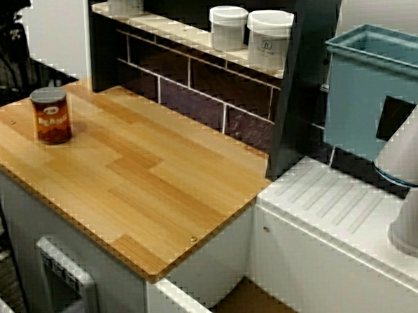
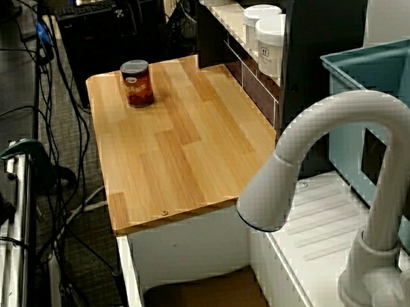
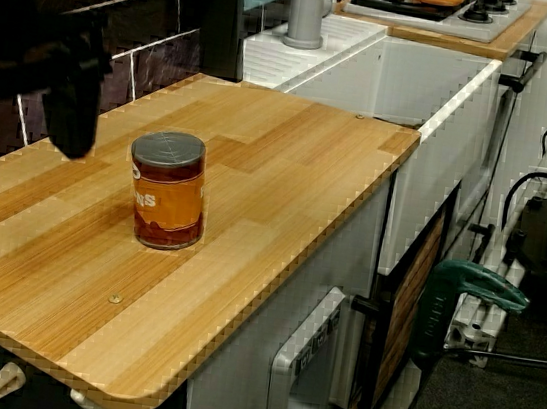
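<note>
Standing upright on the wooden desk (image 3: 289, 166), a small can (image 3: 166, 190) is being shown with a grey metal lid and a brown-orange label whose pale lettering can be read only in part. It is being seen near the end of the desk farthest from the sink, a little in from the edge. Two white lidded jars (image 1: 229, 27) are being carried side by side on the shelf (image 1: 178, 30) above the tiled back wall, and their contents are being hidden by the lids. A blue-grey bin (image 1: 359, 85) is being shown beside the white faucet (image 2: 340, 141), and its inside is being shown only in part. In the low side view the dark fingers (image 3: 71, 107) are being seen apart above the desk, with nothing being gripped between them. The can is being seen just to the right of the nearer finger and lower than it, close by but clear of it, with no contact being made.
</note>
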`<state>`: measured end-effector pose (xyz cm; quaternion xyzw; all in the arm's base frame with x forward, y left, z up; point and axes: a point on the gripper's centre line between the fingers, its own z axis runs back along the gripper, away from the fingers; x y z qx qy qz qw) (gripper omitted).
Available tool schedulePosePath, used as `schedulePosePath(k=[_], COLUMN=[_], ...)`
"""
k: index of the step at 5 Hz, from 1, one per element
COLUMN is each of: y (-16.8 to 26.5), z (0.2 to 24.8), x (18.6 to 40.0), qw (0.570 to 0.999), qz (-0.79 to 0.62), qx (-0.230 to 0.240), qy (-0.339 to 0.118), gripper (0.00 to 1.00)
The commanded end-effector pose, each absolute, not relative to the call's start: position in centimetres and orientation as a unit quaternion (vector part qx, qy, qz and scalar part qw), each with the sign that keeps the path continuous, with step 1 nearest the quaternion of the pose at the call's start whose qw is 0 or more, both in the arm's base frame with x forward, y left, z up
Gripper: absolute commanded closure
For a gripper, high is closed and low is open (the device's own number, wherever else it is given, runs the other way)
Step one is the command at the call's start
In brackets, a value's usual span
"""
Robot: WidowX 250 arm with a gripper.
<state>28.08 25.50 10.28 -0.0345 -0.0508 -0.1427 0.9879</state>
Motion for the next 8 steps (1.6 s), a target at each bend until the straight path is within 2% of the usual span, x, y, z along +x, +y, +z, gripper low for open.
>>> schedulePosePath(k=[1,4,6,8], y=[24.0,20.5,17.3,14.6], z=[10.9,8.3,9.1,8.8], x=[25.6,25.8,26.1,26.1], qw=[0.995,0.995,0.994,0.995], qz=[-0.061,-0.053,-0.066,-0.065], qx=[0.022,0.049,0.033,0.027], qy=[-0.078,-0.072,-0.078,-0.071], gripper=[0.0,0.0,0.0,0.0])
